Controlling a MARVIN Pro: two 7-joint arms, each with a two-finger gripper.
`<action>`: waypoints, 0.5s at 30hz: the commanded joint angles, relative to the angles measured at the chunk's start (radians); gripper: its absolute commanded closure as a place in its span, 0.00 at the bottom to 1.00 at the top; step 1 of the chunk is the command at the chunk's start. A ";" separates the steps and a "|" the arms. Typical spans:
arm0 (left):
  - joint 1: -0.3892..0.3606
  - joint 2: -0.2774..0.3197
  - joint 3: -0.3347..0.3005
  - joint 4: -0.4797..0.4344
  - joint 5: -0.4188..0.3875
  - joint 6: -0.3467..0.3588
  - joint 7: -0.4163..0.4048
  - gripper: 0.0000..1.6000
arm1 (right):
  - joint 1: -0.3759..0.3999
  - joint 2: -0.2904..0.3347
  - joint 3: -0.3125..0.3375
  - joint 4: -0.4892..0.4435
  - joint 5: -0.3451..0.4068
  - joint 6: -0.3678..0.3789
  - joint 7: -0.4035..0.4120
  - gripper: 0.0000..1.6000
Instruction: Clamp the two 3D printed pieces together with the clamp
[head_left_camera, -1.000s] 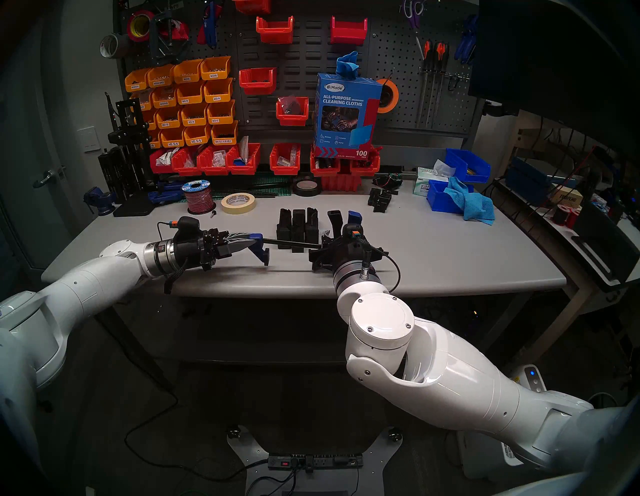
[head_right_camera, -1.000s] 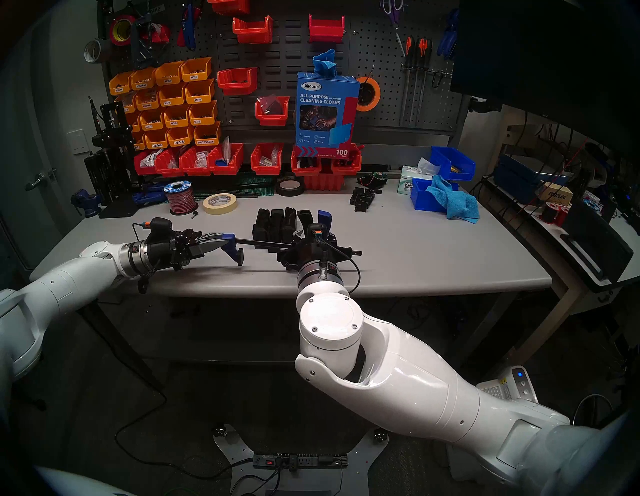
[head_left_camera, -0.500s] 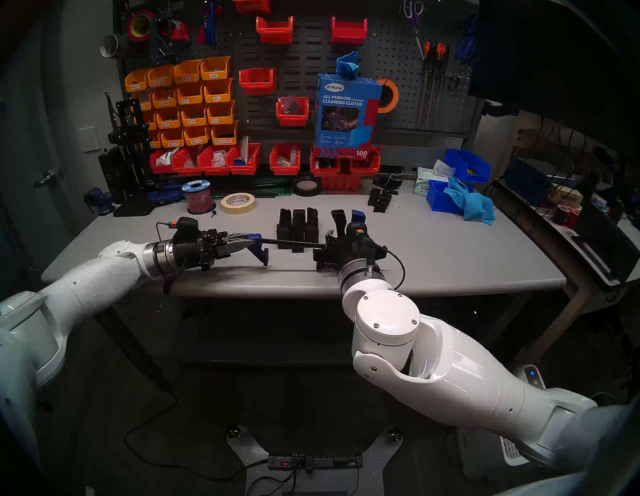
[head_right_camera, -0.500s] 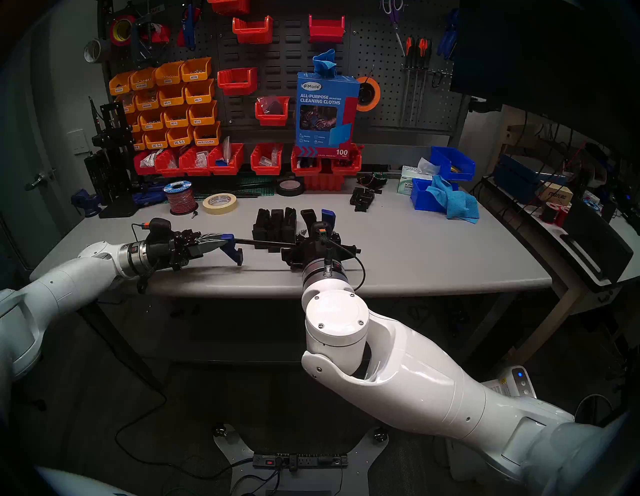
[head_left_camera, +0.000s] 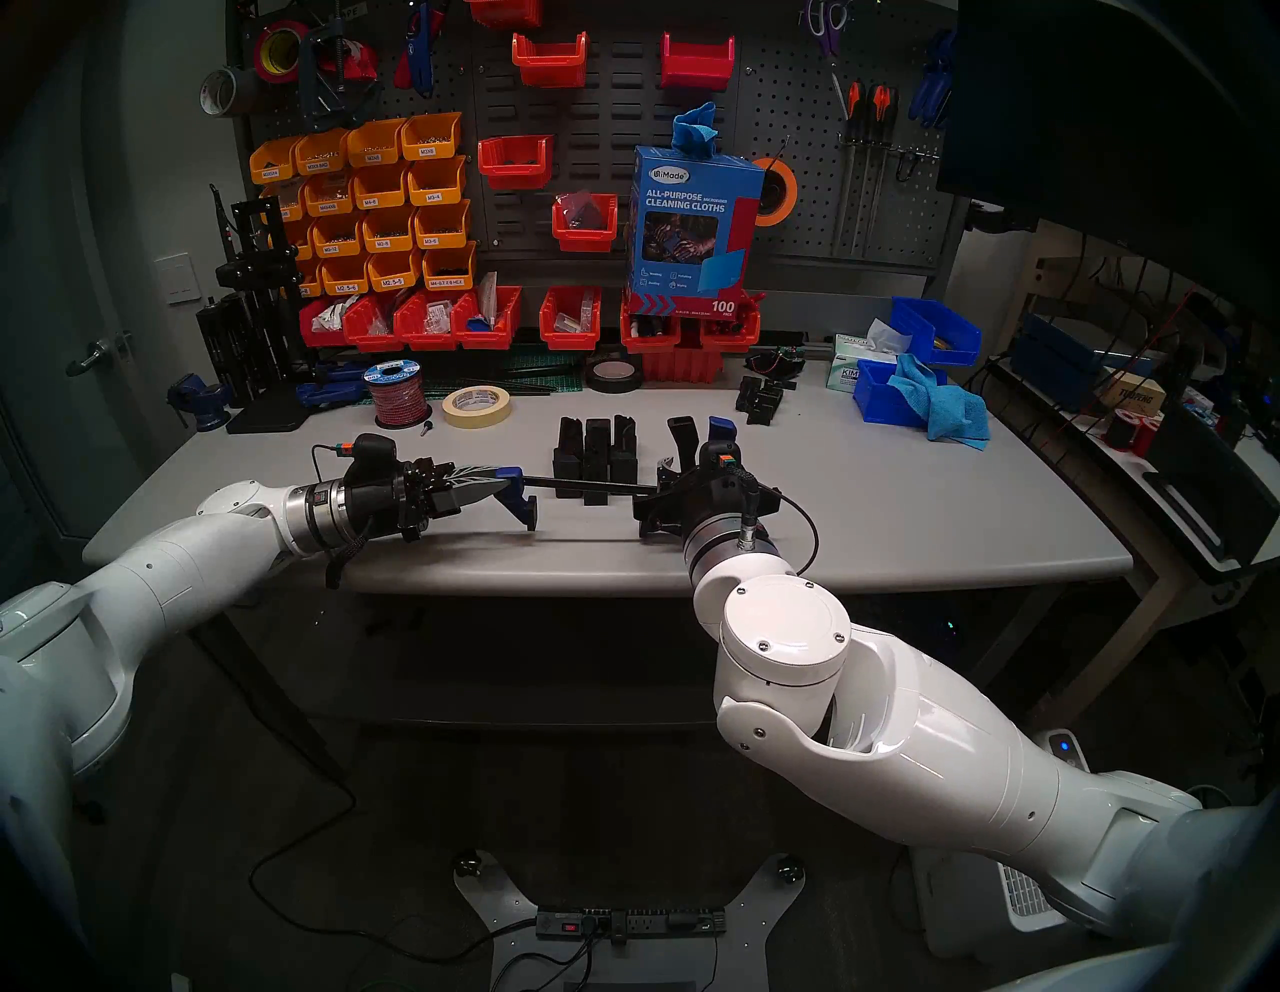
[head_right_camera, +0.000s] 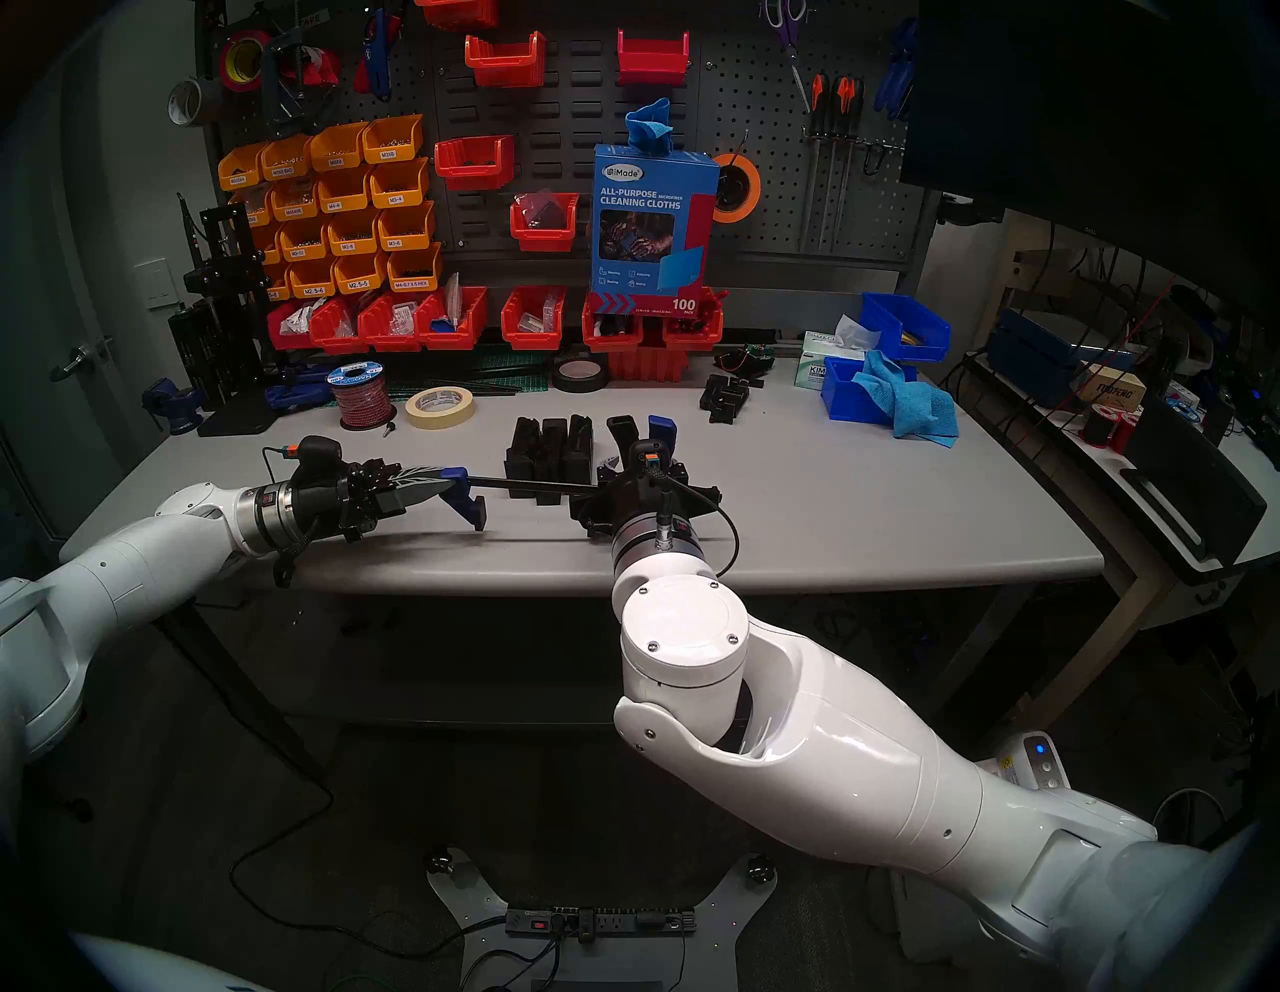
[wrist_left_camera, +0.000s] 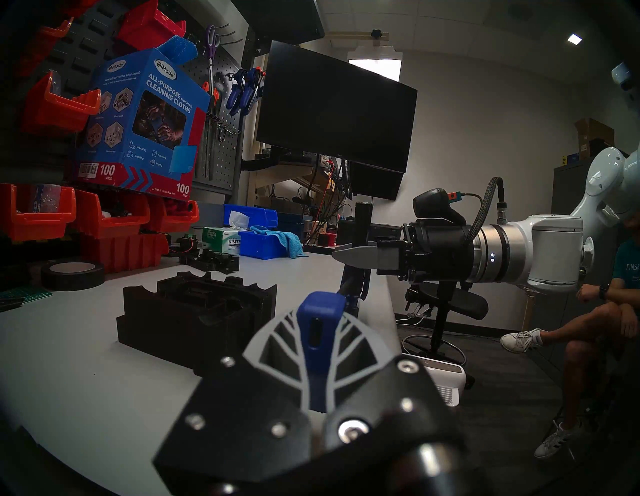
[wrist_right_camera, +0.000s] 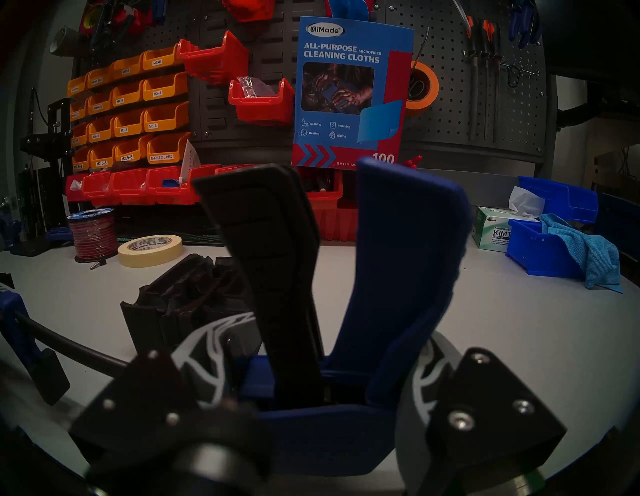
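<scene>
the clamp (head_left_camera: 589, 486), held off the table (head_left_camera: 900, 512) in front of the two 3d printed pieces (head_left_camera: 596, 454), had its handle end nudged right over the last second by the right gripper (wrist_right_camera: 311, 388) pinching its body, left gripper (wrist_left_camera: 317, 360) pinching the blue end jaw; pieces not yet between the jaws.

Both hands (head_right_camera: 450, 485) (head_right_camera: 609, 485) grip clamp (head_right_camera: 526, 487) above table (head_right_camera: 866, 499)

Clamp (head_left_camera: 589, 487) bar's right end behind right end effector (head_left_camera: 682, 485)
</scene>
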 joint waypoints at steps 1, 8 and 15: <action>-0.015 0.007 -0.004 -0.002 -0.009 0.001 0.001 1.00 | 0.027 0.000 0.017 -0.001 -0.007 -0.013 0.017 1.00; -0.015 0.007 -0.004 -0.002 -0.009 0.001 0.001 1.00 | 0.028 0.006 0.021 -0.002 -0.003 -0.016 0.032 1.00; -0.016 0.007 -0.003 -0.002 -0.009 0.002 0.001 1.00 | 0.027 0.011 0.025 -0.003 0.000 -0.020 0.041 1.00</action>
